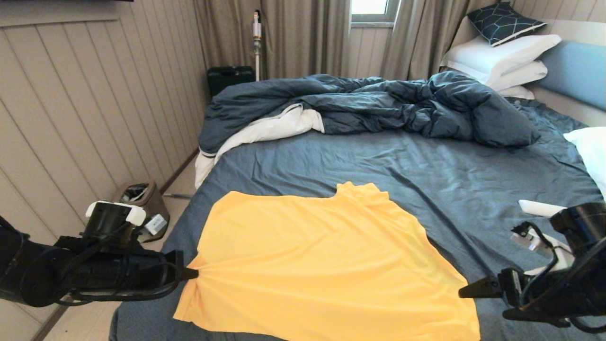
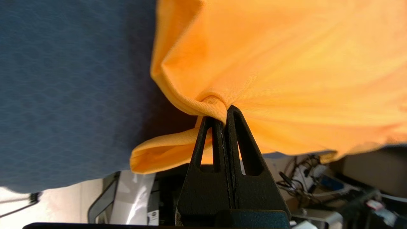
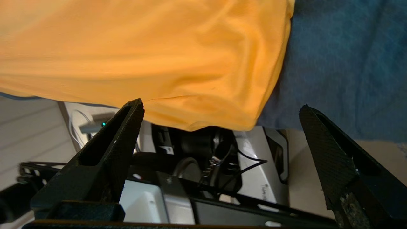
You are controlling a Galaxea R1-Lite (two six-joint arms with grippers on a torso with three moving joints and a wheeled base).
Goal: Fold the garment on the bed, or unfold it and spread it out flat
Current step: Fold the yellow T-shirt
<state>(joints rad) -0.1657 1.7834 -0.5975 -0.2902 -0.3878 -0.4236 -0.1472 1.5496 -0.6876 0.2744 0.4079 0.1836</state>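
— Where is the garment point(image 1: 326, 265)?
— Spread on the bed's point(image 1: 454, 180) near edge, the duvet point(image 1: 378, 104) far behind.
— The grippers?
— Left gripper point(image 1: 191, 273) pinches its left edge (fabric bunched); right gripper point(image 1: 468, 290), fingers apart, just beside its right edge.

T-shirt point(image 1: 322, 265) spread on bed point(image 1: 426, 175), lower centre of frame. Left gripper point(image 1: 193, 273) at shirt's left edge, pinching it; right gripper point(image 1: 466, 292) just off lower right corner. Duvet point(image 1: 378, 106) heaped behind; pillows point(image 1: 502, 59) upper right.
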